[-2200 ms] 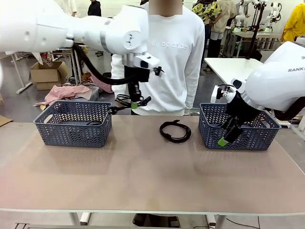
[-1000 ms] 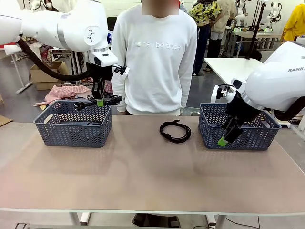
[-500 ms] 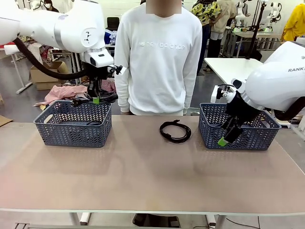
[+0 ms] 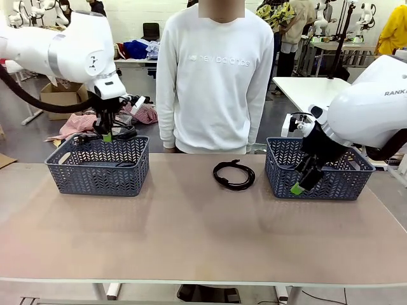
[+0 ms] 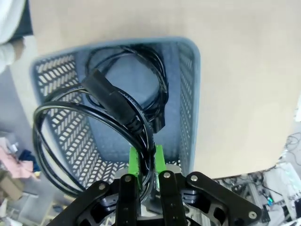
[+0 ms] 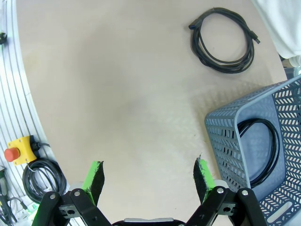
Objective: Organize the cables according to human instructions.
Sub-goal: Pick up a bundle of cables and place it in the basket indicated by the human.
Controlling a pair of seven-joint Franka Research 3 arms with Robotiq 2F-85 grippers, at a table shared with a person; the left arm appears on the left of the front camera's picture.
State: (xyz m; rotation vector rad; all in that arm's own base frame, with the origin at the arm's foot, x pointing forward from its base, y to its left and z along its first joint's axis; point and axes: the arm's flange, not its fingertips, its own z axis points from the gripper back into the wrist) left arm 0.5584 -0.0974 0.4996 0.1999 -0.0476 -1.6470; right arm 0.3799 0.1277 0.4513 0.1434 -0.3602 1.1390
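My left gripper (image 4: 107, 135) is shut on a coiled black cable (image 4: 124, 133) and holds it just above the rim of the left blue basket (image 4: 95, 170). In the left wrist view the green pads (image 5: 134, 163) pinch the coil (image 5: 44, 141), whose plug (image 5: 109, 95) hangs over a second cable (image 5: 146, 59) lying in the basket (image 5: 189, 94). A third cable (image 4: 233, 175) lies on the table in front of the human (image 4: 216, 70). My right gripper (image 4: 303, 181) stands open beside the right basket (image 4: 321, 178), which holds another cable (image 6: 257, 150).
The loose cable (image 6: 223, 40) lies on bare tabletop between the two baskets. A yellow emergency-stop box (image 6: 19, 150) and a spare cord bundle (image 6: 40, 179) sit past the table's edge. The human's sleeve (image 6: 282, 23) is near the far edge.
My left arm has carried the held cable leftward from in front of the human to over the left basket. The right arm has not moved.
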